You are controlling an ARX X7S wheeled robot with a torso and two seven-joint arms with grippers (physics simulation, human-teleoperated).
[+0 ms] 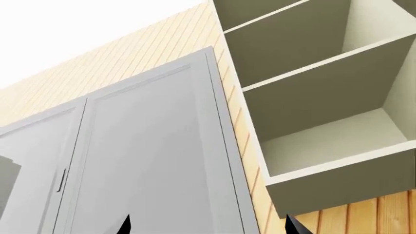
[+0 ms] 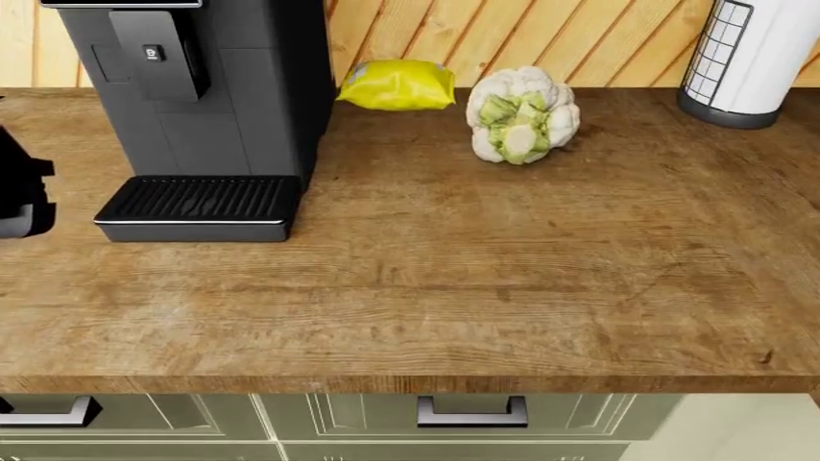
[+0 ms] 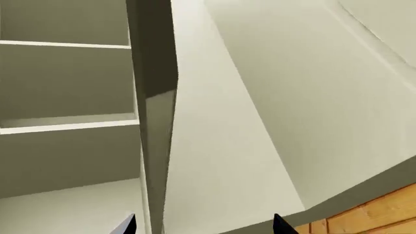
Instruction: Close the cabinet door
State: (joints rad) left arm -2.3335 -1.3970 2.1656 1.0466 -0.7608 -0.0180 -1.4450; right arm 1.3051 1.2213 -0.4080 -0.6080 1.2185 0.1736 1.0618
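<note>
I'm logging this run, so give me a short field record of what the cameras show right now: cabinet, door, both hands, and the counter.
cabinet: upper wall unit, open, bare shelves visible
open door: seen edge-on in the right wrist view, swung out from the shelves
closed doors: grey pair beside the open unit
left hand: fingertips spread, empty, aimed up at the cabinets
right hand: fingertips spread, empty, just below the open door
counter: wooden top with coffee machine, yellow bag, cauliflower, white holder

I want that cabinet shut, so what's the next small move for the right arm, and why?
Probably press the right gripper sideways against the open cabinet door, swinging it toward the shelves. The right wrist view shows the door edge-on, standing open just above the jaws, with the shelf interior exposed; nothing is gripped.
</note>
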